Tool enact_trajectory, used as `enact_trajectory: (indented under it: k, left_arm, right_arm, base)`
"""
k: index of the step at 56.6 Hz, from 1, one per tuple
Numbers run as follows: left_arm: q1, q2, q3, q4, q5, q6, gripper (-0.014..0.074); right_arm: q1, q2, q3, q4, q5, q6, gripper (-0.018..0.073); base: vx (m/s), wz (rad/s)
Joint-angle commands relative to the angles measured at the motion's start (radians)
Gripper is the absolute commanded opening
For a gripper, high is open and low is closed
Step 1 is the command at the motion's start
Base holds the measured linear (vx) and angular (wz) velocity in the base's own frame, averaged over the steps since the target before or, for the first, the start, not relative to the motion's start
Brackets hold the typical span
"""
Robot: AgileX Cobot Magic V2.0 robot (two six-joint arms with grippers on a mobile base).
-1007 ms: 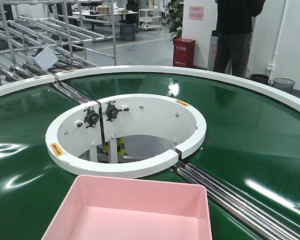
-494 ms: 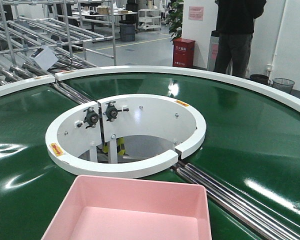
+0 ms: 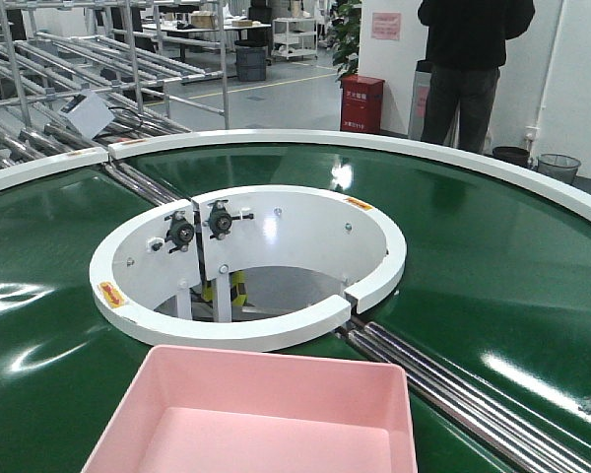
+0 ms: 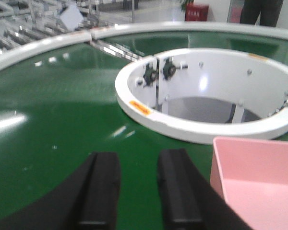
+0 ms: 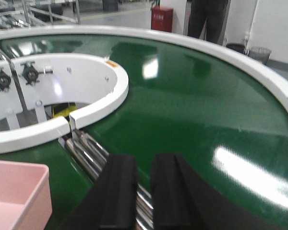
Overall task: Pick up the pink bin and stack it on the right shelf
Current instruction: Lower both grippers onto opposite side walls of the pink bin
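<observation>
Now the left gripper (image 4: 137, 191), parted, and the right gripper (image 5: 144, 191), barely parted, hang empty — each should pinch its side wall of the shallow pale-pink plastic bin (image 3: 276, 414) squarely.

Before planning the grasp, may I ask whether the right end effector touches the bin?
Apart: right wrist view shows green belt between end effector and bin.

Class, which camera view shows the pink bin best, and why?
The exterior front-facing view: the pink bin spans the lower frame, showing both far corners and its inside. The left wrist view catches only one corner at its right edge; the right wrist view, one corner at lower left.
</observation>
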Motion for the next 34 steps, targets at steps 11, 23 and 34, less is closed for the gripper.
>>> enact_trajectory:
  k: [11,23,34]
  left_arm:
    - [-0.005,0.169,-0.026,-0.009,-0.076,-0.002,0.0425]
    - [-0.079,0.350,-0.190,-0.010,-0.002,0.003,0.0425]
    - [-0.170,0.564,-0.388,-0.010,0.071,0.101,0.0425]
  right_arm:
    - [0.008,0.166,-0.038,0.108,-0.066,0.010,0.0383]
    - [0.222,0.338,-0.154,0.126,0.085,-0.084,0.0383]
    - [0.322,0.590,-0.328,0.157,0.202,0.038,0.0383]
  base:
    - [0.00,0.00]
    - [0.00,0.00]
    - [0.00,0.00]
